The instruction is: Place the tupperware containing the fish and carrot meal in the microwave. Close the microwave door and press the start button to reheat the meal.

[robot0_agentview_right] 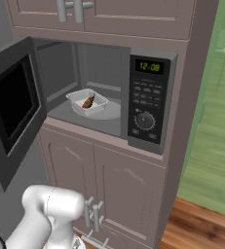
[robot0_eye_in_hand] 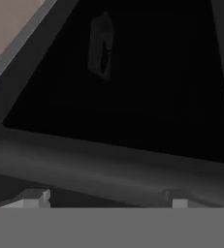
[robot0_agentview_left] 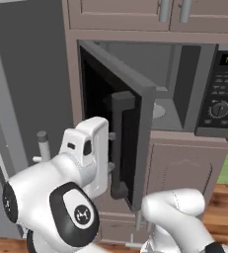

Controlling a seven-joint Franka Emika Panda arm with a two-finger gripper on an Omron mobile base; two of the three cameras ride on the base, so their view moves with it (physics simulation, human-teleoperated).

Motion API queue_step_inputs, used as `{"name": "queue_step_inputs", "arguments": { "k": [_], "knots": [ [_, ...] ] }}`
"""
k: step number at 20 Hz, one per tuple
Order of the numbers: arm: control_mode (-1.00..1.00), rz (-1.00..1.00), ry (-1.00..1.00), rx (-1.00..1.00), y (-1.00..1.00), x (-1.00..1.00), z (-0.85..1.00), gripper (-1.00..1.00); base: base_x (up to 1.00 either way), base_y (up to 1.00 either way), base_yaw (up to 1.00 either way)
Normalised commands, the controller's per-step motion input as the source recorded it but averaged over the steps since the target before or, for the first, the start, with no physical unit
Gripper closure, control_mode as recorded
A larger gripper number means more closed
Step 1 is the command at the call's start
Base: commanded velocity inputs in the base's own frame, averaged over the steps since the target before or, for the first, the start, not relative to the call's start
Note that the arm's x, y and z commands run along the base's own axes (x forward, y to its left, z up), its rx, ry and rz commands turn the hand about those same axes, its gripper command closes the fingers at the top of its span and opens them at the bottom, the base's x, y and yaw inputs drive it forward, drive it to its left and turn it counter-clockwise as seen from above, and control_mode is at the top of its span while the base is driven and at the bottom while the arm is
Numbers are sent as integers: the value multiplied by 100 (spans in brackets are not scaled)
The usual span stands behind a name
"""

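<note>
The microwave [robot0_agentview_right: 148,97] stands open in the cabinet column. Inside, the tupperware [robot0_agentview_right: 87,103] rests on the round glass plate [robot0_agentview_right: 110,112], holding the red-orange and brown fish and carrot meal [robot0_agentview_right: 88,101]. The microwave door [robot0_agentview_left: 137,99] is swung out about halfway to the left, and it also appears as the microwave door [robot0_agentview_right: 11,107]. My gripper [robot0_agentview_left: 110,152] is at the door's outer face, right by the vertical bar handle [robot0_agentview_left: 121,143]. In the hand view the gripper [robot0_eye_in_hand: 106,199] is open, its tips spread wide just below the handle [robot0_eye_in_hand: 108,167] and the black window [robot0_eye_in_hand: 133,97]. Nothing is held.
Upper cabinet doors [robot0_agentview_right: 99,14] sit above the microwave and lower cabinet doors [robot0_agentview_right: 114,194] below it. A tall grey fridge [robot0_agentview_left: 17,99] stands on the left, close behind the open door. Wooden floor [robot0_agentview_right: 201,223] and a green wall [robot0_agentview_right: 216,97] lie to the right.
</note>
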Motion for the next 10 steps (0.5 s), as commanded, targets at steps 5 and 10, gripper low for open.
{"name": "queue_step_inputs", "arguments": {
  "k": [5, 10],
  "knots": [
    [-100, -4, 9, 15, -100, 0, 24, -100, 0, 0, 0],
    [-100, -1, 12, 14, -100, 11, 16, -100, 0, 0, 0]
  ]
}}
